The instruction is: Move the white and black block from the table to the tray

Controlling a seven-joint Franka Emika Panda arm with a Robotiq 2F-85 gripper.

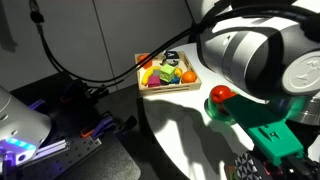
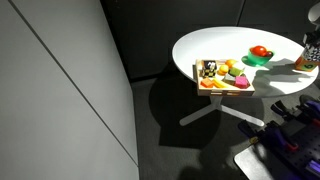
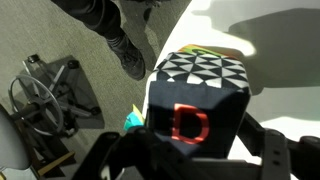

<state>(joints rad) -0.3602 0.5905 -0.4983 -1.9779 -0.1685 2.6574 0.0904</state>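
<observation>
In the wrist view my gripper (image 3: pixel 190 150) is closing on a cube (image 3: pixel 195 100) that has a dark face with a red letter D and a top of black and white triangles. It fills only the middle of that view. In an exterior view the gripper (image 2: pixel 308 55) hangs at the table's far right edge. The light wood tray (image 2: pixel 225 86) (image 1: pixel 170 88) holds toy fruit. A small black cube with white marks (image 2: pixel 209 69) sits in the tray's end, seen dark in the other view (image 1: pixel 170 55).
A green bowl (image 2: pixel 260 60) (image 1: pixel 225 108) with a red fruit stands on the round white table (image 2: pixel 210 45) between tray and gripper. My arm fills the right of an exterior view (image 1: pixel 260 50). A chair base (image 3: pixel 40 100) stands on the floor below.
</observation>
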